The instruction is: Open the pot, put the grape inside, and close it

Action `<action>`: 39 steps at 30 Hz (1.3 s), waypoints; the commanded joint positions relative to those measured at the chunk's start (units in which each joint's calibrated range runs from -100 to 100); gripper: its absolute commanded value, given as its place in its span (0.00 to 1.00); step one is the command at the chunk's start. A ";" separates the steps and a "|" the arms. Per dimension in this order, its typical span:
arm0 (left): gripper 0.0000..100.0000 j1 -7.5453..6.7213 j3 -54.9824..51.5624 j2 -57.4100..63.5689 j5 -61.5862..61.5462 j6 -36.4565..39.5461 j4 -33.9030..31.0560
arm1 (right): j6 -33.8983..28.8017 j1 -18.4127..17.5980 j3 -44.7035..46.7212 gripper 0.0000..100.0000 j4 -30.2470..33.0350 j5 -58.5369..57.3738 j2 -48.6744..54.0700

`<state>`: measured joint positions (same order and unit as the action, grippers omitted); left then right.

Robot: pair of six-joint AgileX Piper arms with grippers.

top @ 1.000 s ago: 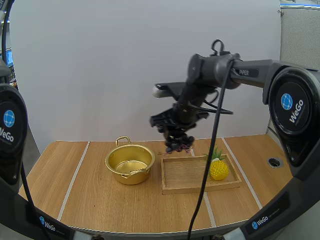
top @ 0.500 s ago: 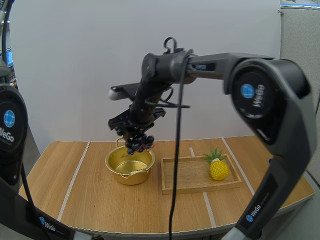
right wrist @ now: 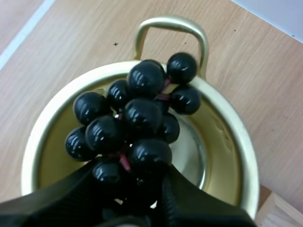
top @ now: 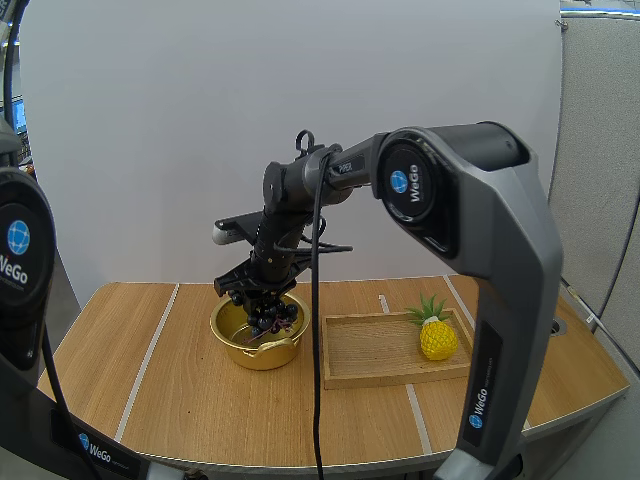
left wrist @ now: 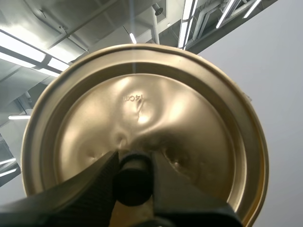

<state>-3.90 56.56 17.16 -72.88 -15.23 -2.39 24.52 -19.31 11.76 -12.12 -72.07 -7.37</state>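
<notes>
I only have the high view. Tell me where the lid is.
Observer: The left end effector holds the lid, pinched by its knob.
Operator: Report how the grapes sit over the pot.
Observer: In the right wrist view the grapes hang within the pot's rim, clamped in the right end effector.
Operator: Check the pot's inside.
Observer: The bottom that shows beside the bunch is bare.

Grapes (top: pixel 271 318), right gripper (top: pixel 262 303) crowd pot (top: pixel 258 356) mouth; table (top: pixel 250 410) front seemingly free.
</notes>
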 commanded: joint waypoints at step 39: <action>0.00 -0.16 0.43 0.14 1.97 0.23 -0.65 | 3.09 0.38 -2.27 1.00 -3.57 -0.56 -8.65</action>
<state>-3.90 56.56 17.16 -72.88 -15.23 -2.39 27.64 -19.24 9.91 -15.22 -71.73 -17.77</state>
